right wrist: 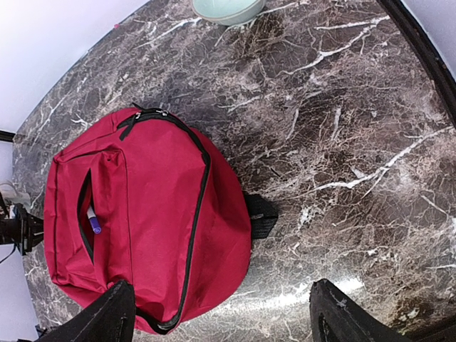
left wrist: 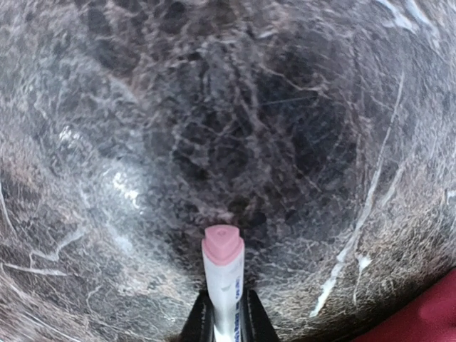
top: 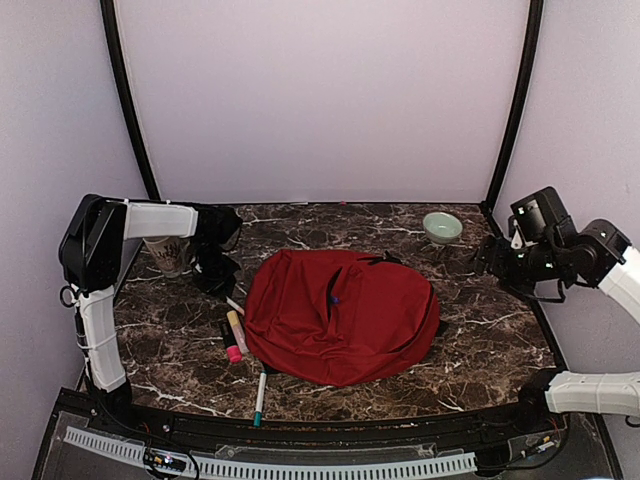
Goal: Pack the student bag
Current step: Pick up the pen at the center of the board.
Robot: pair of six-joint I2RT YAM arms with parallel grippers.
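Note:
The student bag [top: 340, 315] is a large red backpack lying flat in the middle of the marble table, also seen in the right wrist view [right wrist: 149, 214]. Its front pocket is unzipped and a purple marker tip [right wrist: 95, 224] sticks out of it. My left gripper [top: 215, 268] is low over the table left of the bag. In its wrist view the left gripper [left wrist: 223, 317] is shut on a white marker with a pink cap [left wrist: 223, 249]. My right gripper [right wrist: 224, 320] hangs open above the bag's right edge, with nothing between its fingers.
A pale green bowl [top: 442, 226] stands at the back right. A paper cup [top: 170, 255] sits behind the left arm. A black marker with a pink cap [top: 235, 335] and a teal pen [top: 260, 392] lie left of the bag. A black strap [right wrist: 260, 217] pokes out from under the bag.

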